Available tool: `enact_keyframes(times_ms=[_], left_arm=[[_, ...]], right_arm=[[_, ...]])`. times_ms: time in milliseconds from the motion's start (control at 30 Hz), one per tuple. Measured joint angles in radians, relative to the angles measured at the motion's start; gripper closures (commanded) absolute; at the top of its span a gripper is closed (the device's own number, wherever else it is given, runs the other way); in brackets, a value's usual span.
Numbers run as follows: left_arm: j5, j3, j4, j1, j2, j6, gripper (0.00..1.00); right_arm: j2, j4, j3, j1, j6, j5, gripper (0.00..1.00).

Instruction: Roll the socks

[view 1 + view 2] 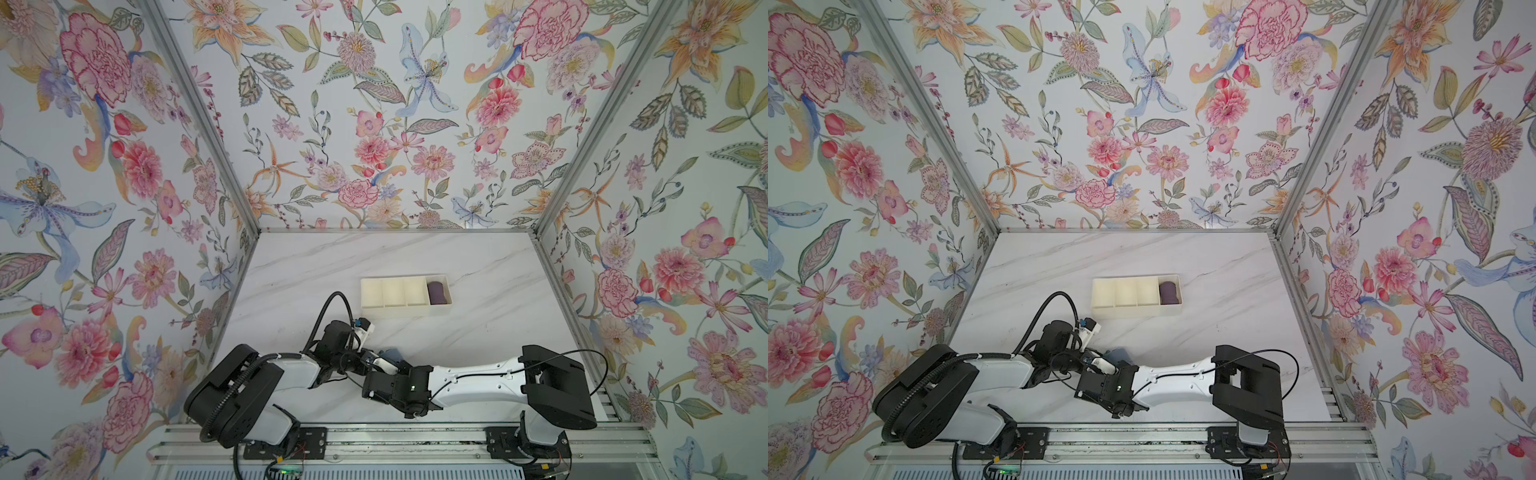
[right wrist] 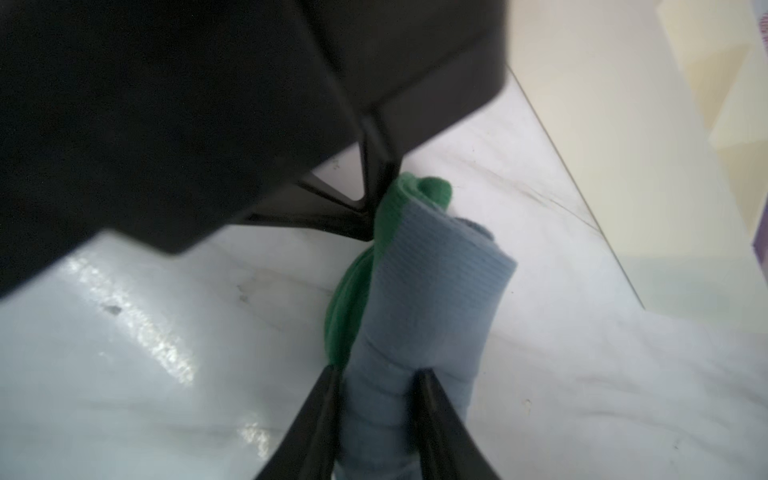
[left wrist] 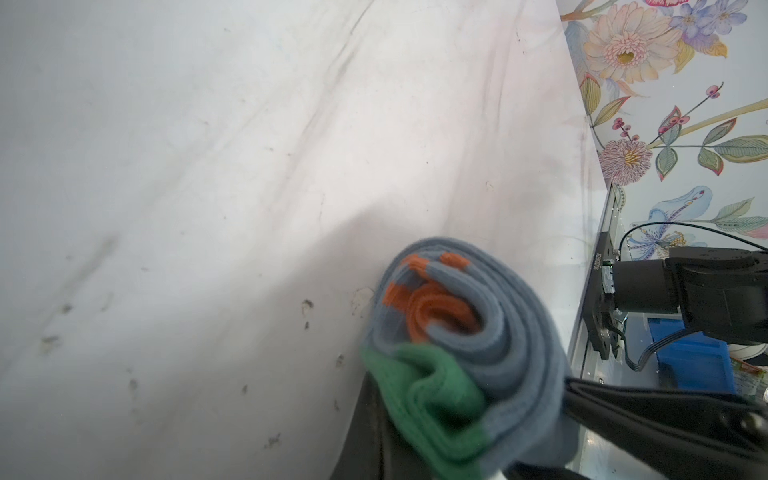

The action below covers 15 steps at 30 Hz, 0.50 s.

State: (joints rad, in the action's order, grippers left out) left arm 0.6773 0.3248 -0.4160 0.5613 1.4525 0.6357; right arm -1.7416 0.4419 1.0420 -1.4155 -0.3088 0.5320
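The socks [image 3: 490,332] are a rolled blue-grey bundle with orange stripes in its core and a green toe on the outside. They sit low over the marble table near its front middle, and in both top views only a blue-grey corner [image 1: 392,355] [image 1: 1121,355] shows between the two wrists. My left gripper [image 2: 380,199] is shut on the green end of the roll. My right gripper [image 2: 378,395] holds the other end, with the blue-grey roll [image 2: 432,299] pressed between its two black fingers [image 2: 328,399].
A cream divided tray [image 1: 405,309] [image 1: 1136,311] stands behind the arms at mid table. A dark purple rolled bundle [image 1: 438,292] [image 1: 1169,293] lies in its rightmost compartment. Floral walls enclose three sides. The arm bases sit on a metal rail [image 1: 395,440] at the front edge.
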Motion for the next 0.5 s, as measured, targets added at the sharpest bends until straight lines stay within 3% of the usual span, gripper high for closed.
enact_keyframes(times_ms=[500], left_arm=[[-0.010,0.008,0.168,-0.047,-0.101,-0.068,1.00]], right_arm=[[0.056,-0.124,-0.085,0.105,-0.005,-0.227,0.65]])
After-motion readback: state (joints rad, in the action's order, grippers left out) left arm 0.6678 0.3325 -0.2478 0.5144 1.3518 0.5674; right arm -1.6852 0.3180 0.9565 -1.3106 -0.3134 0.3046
